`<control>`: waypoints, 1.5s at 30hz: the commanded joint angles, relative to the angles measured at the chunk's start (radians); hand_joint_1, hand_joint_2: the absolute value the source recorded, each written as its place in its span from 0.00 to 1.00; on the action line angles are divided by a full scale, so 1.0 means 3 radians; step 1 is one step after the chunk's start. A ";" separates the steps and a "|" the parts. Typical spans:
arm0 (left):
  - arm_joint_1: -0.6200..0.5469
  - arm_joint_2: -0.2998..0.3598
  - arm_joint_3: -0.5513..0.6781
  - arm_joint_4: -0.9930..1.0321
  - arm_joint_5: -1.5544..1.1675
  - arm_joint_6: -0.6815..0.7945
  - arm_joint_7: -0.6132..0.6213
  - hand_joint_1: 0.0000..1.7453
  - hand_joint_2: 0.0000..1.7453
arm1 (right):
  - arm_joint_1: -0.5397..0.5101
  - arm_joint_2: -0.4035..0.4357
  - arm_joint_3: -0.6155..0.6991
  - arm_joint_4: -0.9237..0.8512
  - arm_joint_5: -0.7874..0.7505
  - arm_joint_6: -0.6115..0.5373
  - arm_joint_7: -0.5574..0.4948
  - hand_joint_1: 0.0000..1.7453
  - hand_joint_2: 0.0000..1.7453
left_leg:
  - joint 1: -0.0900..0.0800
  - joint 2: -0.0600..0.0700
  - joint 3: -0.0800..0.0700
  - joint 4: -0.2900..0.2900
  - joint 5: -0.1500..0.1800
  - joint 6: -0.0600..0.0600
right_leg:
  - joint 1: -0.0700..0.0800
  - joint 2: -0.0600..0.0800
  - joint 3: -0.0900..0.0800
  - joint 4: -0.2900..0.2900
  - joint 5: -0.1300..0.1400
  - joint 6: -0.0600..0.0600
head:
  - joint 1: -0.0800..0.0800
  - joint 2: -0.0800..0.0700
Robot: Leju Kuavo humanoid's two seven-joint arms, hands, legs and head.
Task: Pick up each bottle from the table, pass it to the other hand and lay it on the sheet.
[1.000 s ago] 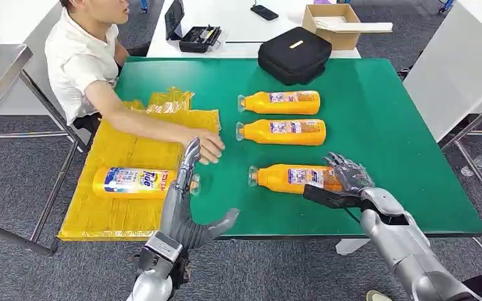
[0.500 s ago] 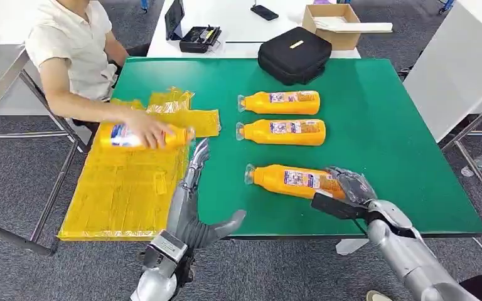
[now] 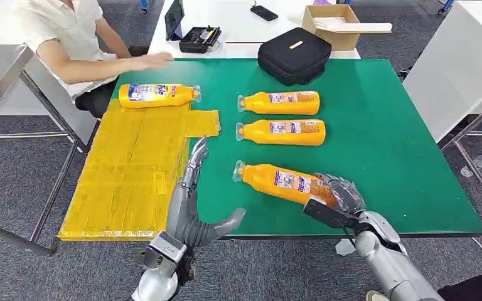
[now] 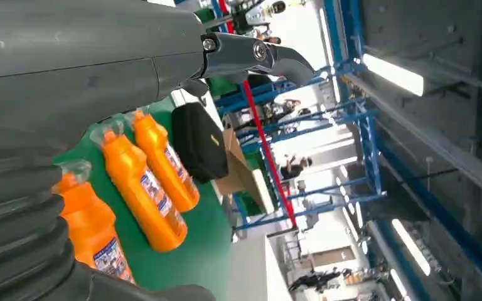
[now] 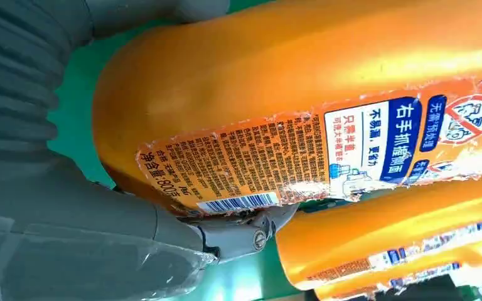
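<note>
Green table [image 3: 376,125], with yellow sheet [image 3: 132,175] spread over its left side. Near the right front edge, nearest orange bottle [image 3: 282,183] lying tilted, base gripped in right hand [image 3: 337,195], cap pointing left. Two more orange bottles [image 3: 280,102] [image 3: 282,132] lying side by side farther back. Another bottle [image 3: 158,95] at the sheet's far end, beside a seated person's arm [image 3: 100,63]. Left hand [image 3: 191,200] at the sheet's near right edge, fingers spread, holding nothing.
</note>
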 commanded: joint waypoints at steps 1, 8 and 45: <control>0.0041 -0.0180 0.0269 0.0043 0.0525 0.0427 -0.0253 0.00 1.00 | 0.0079 0.0528 -0.0432 -0.0236 -0.0120 -0.0219 -0.0082 1.00 1.00 | 0.0006 0.0010 0.0001 0.0000 -0.0001 -0.0007 | 0.0007 0.0008 -0.0001 -0.0002 0.0003 -0.0010 | 0.0001 0.0000; 0.0114 -0.0147 0.0612 0.0636 0.2466 -0.0391 0.0114 0.00 1.00 | 0.0078 0.0889 -0.0507 -0.0754 -0.0728 -0.0136 -0.0330 1.00 1.00 | 0.0005 0.0017 0.0002 -0.0005 0.0001 -0.0006 | 0.0005 0.0016 -0.0003 -0.0002 0.0005 -0.0008 | -0.0001 0.0000; -0.0303 -0.0186 0.0698 0.1364 0.1554 -0.1567 -0.0265 0.00 1.00 | 0.0116 0.0876 0.0403 -0.0623 -0.0945 0.0742 -0.0791 1.00 1.00 | 0.0014 0.0007 -0.0007 0.0000 0.0004 -0.0010 | 0.0014 0.0004 -0.0004 -0.0004 0.0007 -0.0014 | 0.0001 0.0000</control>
